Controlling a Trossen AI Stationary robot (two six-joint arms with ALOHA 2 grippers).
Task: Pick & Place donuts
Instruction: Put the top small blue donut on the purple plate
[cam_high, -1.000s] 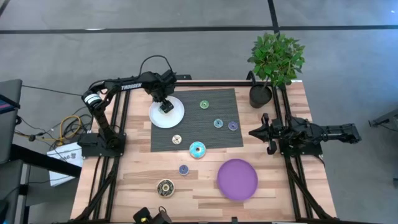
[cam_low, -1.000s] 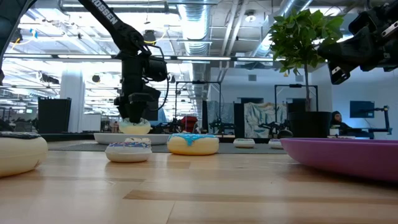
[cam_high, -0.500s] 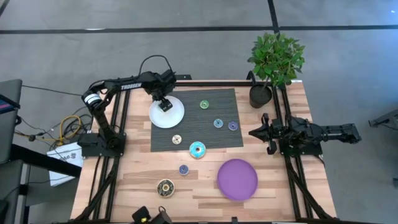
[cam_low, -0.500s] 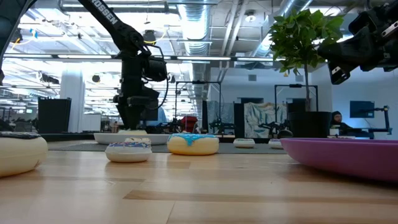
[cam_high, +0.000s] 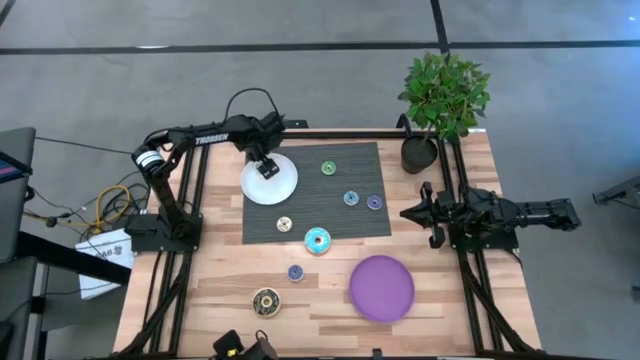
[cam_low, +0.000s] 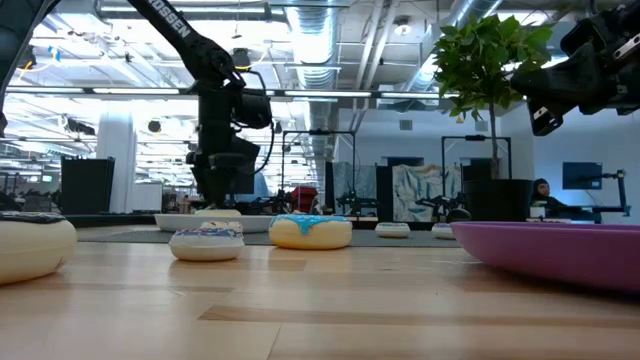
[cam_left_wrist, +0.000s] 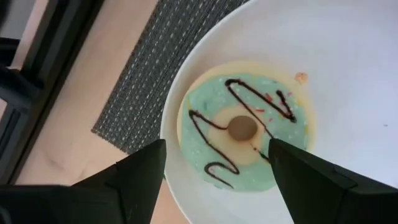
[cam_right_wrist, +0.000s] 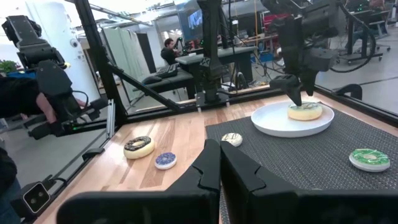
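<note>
My left gripper (cam_high: 266, 167) hangs open just over the white plate (cam_high: 283, 187), at the far left of the dark mat. A donut with pale green icing and a chocolate squiggle (cam_left_wrist: 242, 134) lies flat on that plate, below and between the spread fingers. The left wrist view shows this donut (cam_right_wrist: 305, 112) under the fingertips. Several more donuts lie on the mat and the wood: green (cam_high: 328, 168), teal (cam_high: 351, 198), purple (cam_high: 374, 202), cream (cam_high: 284, 224), blue-iced (cam_high: 317, 240), small blue (cam_high: 295, 272), brown (cam_high: 265, 300). My right gripper (cam_high: 415, 212) waits shut at the table's right side, above the wood.
A purple plate (cam_high: 381, 288) sits on the wood near the front right. A potted plant (cam_high: 440, 100) stands at the far right corner. The dark mat (cam_high: 340, 225) covers the table's middle. Bare wood shows at the front left, around the brown donut.
My left gripper stayed over the white plate with the green-iced donut between its fingers. The donut hung above the plate a second ago and now lies flat on it, with the fingertips just above it.
</note>
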